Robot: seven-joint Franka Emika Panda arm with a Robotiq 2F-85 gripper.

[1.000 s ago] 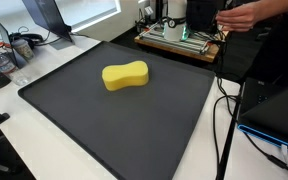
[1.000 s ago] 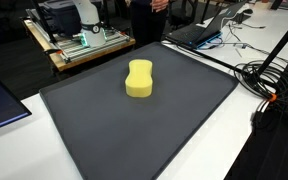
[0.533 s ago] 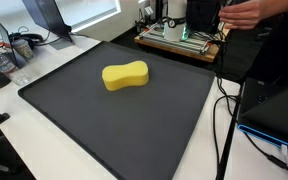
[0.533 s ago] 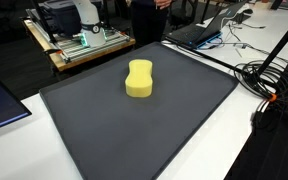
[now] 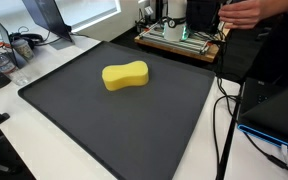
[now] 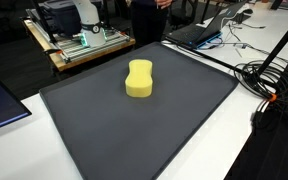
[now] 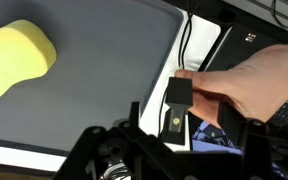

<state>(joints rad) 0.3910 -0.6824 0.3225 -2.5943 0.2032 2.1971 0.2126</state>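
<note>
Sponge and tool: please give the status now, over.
Tool beside the dark mat, open. Yellow sponge lies alone on the mat, untouched. A person's hand holds a small black box right at the tool.

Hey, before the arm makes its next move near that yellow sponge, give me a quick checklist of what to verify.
1. Yellow sponge lies flat and alone on the dark mat: ok.
2. Gripper is empty, its jaws apparently apart in the wrist view: ok.
3. Space around the gripper is free: not ok. A person's hand holds a small black box right at the fingers.
4. Cables lie beside the mat, not on it: ok.
5. Gripper's height over the mat: cannot tell, as it does not show in either exterior view.
</note>
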